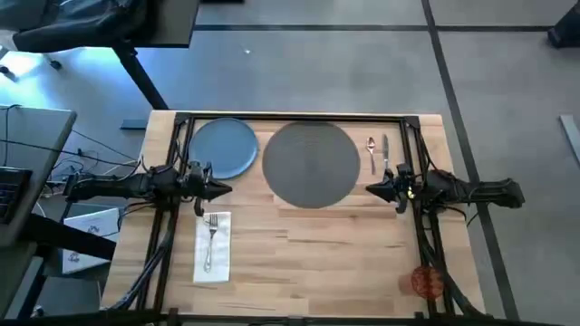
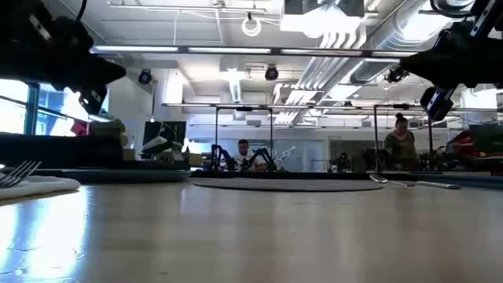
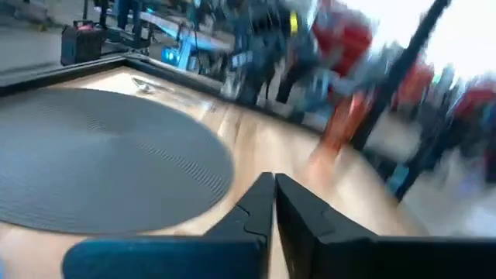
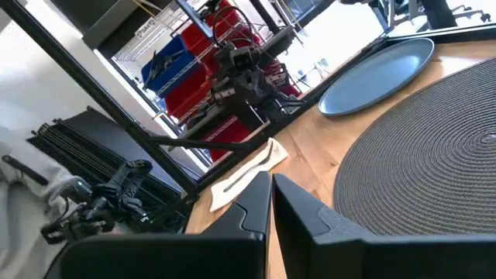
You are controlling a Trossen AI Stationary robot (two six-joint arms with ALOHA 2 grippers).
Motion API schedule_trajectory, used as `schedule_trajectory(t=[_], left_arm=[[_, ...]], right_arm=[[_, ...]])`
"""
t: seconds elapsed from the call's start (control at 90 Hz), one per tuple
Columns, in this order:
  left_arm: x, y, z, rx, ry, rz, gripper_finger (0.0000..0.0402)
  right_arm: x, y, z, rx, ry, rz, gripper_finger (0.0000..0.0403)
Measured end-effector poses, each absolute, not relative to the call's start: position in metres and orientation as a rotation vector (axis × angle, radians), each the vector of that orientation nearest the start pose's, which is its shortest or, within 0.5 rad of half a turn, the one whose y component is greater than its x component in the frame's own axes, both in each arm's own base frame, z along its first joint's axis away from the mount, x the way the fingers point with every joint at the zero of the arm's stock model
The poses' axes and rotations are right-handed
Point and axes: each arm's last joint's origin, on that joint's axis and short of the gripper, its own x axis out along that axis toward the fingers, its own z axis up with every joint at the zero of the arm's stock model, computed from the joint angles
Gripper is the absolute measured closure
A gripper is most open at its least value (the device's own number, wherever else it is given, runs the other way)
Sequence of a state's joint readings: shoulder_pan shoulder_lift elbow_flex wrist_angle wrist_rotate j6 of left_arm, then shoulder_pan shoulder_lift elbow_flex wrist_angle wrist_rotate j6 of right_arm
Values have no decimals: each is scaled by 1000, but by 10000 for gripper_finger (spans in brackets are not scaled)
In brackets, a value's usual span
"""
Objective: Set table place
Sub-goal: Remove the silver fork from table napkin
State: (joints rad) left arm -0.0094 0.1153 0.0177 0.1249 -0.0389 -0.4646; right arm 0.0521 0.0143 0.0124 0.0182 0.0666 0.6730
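Worktop: we see the pale wood plank worktop [image 1: 308, 244].
Mat: round dark grey woven mat [image 1: 311, 164], centre rear.
Plate: round blue plate [image 1: 222, 148], just left of mat.
Napkin: white napkin [image 1: 213, 255], silver fork [image 1: 211, 237] on it.
Cup: orange translucent cup [image 1: 424, 282], front right.
End effectors: left end effector [image 1: 226, 189] and right end effector [image 1: 372, 190], fingers together, empty, flanking mat.

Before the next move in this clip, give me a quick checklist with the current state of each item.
1. Mat centred on table: ok.
2. Blue plate on the mat: not ok, it lies beside it.
3. Fork on napkin: ok.
4. Spoon and knife beside the mat: ok.
5. Left gripper and right gripper empty: ok, both shut on nothing.
6. Orange cup upright: ok.
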Motion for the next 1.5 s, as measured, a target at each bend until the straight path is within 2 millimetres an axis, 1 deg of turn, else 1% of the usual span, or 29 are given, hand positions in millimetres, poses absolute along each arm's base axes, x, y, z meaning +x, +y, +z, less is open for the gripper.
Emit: schedule_trajectory(t=[0.056, 0.1, 0.144, 0.189, 0.233, 0.289, 0.356, 0.4, 0.456, 0.522, 0.567, 0.622, 0.711, 0.8, 0.922, 0.989, 1.044, 1.122, 1.222, 1.367, 1.5], left_arm=[[103, 0, 182, -537, -109, -25, 401], [102, -2, 192, -557, -141, -76, 401], [100, -3, 207, -557, -142, -103, 401], [99, -4, 225, -517, -100, -96, 401], [99, -4, 242, -433, -7, -62, 401], [101, -4, 264, -328, 158, 5, 401], [108, -4, 283, -270, 385, 88, 401], [113, -5, 292, -304, 539, 135, 401], [122, -8, 295, -419, 728, 205, 401], [131, -11, 289, -592, 930, 327, 400], [138, -13, 281, -699, 1048, 413, 398], [143, -17, 268, -778, 1181, 502, 390], [152, -26, 245, -892, 1316, 605, 366], [160, -38, 225, -1021, 1389, 676, 333], [170, -58, 200, -1180, 1427, 724, 284], [174, -69, 188, -1244, 1439, 756, 267], [175, -77, 177, -1263, 1457, 812, 260], [175, -84, 165, -1245, 1485, 896, 260], [176, -88, 150, -1189, 1494, 986, 274], [185, -90, 131, -1206, 1472, 972, 308], [189, -87, 128, -1219, 1477, 983, 348]], right_arm=[[98, 3, 168, 674, -20, -8, 402], [98, 3, 168, 674, -20, -8, 402], [98, 3, 168, 674, -20, -8, 402], [98, 3, 168, 674, -21, -8, 402], [98, 3, 168, 674, -20, -8, 402], [98, 3, 168, 674, -20, -8, 402], [98, 3, 168, 674, -21, -8, 402], [98, 3, 168, 674, -21, -8, 402], [98, 3, 168, 674, -21, -8, 402], [98, 3, 168, 674, -20, -8, 402], [98, 3, 168, 674, -20, -8, 402], [98, 3, 168, 674, -21, -8, 402], [98, 3, 168, 674, -21, -8, 402], [98, 3, 168, 674, -21, -8, 402], [98, 3, 168, 674, -20, -8, 402], [98, 3, 168, 674, -20, -8, 402], [98, 3, 168, 674, -20, -8, 402], [98, 3, 168, 674, -20, -9, 402], [98, 3, 168, 674, -20, -9, 402], [98, 3, 168, 674, -20, -8, 402], [98, 3, 168, 674, -20, -8, 402]])
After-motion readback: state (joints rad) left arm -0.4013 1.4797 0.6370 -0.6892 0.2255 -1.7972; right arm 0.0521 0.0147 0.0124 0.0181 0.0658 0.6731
